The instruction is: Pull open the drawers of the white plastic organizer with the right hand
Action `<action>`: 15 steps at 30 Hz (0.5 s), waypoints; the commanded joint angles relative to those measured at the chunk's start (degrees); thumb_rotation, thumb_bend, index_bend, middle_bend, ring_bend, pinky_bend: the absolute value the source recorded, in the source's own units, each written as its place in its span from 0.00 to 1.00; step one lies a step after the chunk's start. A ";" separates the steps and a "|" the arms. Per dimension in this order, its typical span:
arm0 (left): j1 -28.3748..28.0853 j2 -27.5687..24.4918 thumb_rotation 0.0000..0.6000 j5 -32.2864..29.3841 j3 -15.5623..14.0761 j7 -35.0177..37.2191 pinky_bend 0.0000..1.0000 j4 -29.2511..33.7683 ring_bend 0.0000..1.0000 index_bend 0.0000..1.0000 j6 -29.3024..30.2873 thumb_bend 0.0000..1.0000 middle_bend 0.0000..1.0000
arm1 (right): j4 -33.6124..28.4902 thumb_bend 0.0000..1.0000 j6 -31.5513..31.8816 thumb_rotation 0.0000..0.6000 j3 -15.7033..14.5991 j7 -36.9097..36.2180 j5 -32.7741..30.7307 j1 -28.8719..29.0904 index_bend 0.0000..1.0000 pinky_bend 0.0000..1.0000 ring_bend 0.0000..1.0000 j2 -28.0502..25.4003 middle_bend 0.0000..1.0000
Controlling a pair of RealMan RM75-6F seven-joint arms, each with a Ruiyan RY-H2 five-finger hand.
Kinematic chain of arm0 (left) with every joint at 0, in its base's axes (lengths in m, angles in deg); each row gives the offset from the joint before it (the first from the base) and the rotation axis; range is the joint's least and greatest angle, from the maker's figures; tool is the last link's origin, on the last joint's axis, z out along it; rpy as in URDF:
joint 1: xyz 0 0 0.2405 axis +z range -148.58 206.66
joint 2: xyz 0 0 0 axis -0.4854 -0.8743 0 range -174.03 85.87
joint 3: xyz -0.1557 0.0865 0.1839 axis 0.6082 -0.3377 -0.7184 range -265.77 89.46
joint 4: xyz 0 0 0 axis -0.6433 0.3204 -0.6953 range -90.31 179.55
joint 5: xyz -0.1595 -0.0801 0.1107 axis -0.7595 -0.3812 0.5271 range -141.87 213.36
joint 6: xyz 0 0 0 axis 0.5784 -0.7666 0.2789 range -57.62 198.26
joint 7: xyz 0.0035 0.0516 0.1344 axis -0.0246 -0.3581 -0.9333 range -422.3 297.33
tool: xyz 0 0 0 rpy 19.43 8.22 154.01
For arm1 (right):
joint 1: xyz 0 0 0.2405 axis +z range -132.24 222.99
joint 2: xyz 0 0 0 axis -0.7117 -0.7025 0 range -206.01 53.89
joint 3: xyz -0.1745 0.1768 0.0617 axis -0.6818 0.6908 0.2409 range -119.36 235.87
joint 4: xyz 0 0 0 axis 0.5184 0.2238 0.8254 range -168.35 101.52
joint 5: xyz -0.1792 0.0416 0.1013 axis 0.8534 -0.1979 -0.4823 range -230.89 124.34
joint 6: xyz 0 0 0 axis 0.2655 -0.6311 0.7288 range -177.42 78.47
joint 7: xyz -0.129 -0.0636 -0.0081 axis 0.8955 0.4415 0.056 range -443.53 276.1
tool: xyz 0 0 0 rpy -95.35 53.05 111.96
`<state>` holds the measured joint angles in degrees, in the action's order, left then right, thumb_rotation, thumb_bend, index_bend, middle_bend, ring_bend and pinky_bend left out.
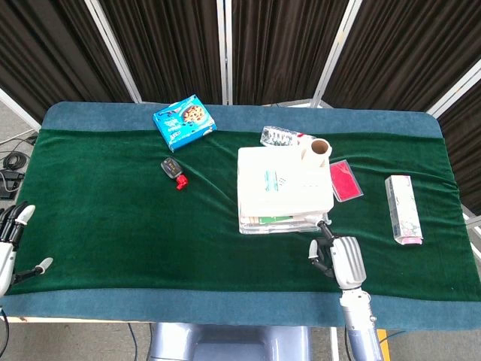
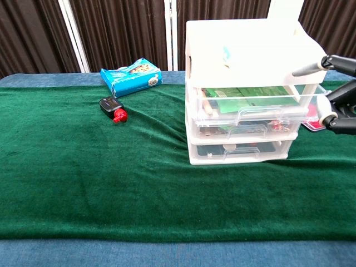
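Note:
The white plastic organizer (image 1: 284,188) (image 2: 253,53) stands right of the table's middle, its three clear drawers facing me. Its top drawer (image 2: 253,105) and middle drawer (image 2: 245,129) stick out slightly, and the bottom drawer (image 2: 239,150) sits almost flush. My right hand (image 1: 338,259) (image 2: 336,92) hovers off the organizer's front right corner with fingers spread, holding nothing and touching no handle. Beyond the table's front left corner, my left hand (image 1: 11,244) hangs with its fingers apart and empty.
A blue cookie box (image 1: 184,122) (image 2: 131,77) and a black-and-red object (image 1: 173,170) (image 2: 113,107) lie left of the organizer. Behind it is a clear bottle (image 1: 279,136), and on top of it a paper roll (image 1: 320,147). A pink packet (image 1: 343,180) and a white carton (image 1: 402,209) lie to the organizer's right.

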<state>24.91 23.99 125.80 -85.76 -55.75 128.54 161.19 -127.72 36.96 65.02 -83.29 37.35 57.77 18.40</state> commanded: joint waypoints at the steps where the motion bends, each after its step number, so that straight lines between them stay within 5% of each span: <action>1: 0.00 -0.06 1.00 0.09 -0.07 0.02 0.00 0.07 0.00 0.00 -0.01 0.08 0.00 | -1.01 0.59 -0.63 1.00 -0.53 2.09 -0.60 -0.17 0.29 0.76 0.90 -0.59 0.89; 15: 0.00 -0.08 1.00 0.11 -0.07 -0.16 0.00 0.18 0.00 0.00 0.01 0.08 0.00 | -2.35 0.59 -2.56 1.00 -0.62 5.25 -2.38 0.26 0.29 0.76 0.90 -1.05 0.89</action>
<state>24.92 23.90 125.91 -85.83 -55.91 128.72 161.21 -130.01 34.54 64.36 -78.17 35.06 57.94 17.36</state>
